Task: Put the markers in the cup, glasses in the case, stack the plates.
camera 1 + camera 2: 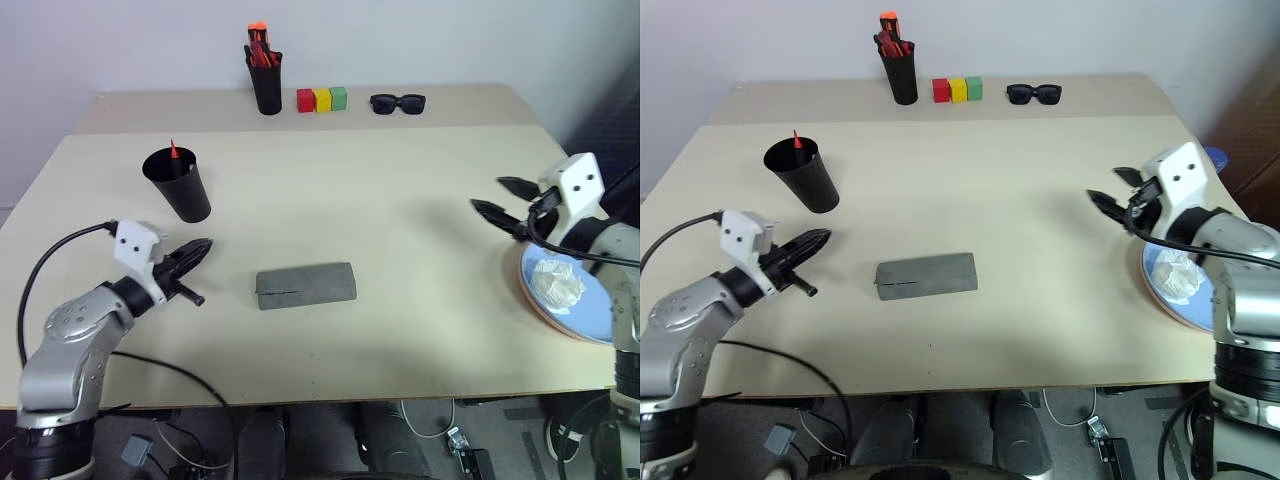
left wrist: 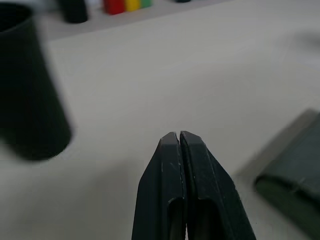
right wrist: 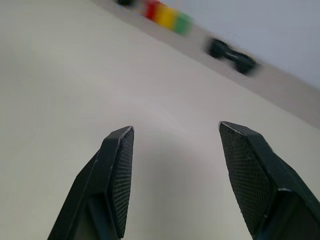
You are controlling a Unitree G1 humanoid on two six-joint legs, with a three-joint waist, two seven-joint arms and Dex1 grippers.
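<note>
Bare table point(image 1: 400, 250) between case point(image 1: 305, 285), cup point(image 1: 178, 183) and plates point(image 1: 560, 300).

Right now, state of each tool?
Left tool: closed, holding nothing.
Right tool: open, holding nothing.

Showing on the table point(image 1: 400, 330) — one cup point(image 1: 180, 185), one case point(image 1: 305, 285), two stacked plates point(image 1: 560, 325), three blocks point(image 1: 322, 99), one sunglasses point(image 1: 398, 103), one pen holder point(image 1: 267, 85).
</note>
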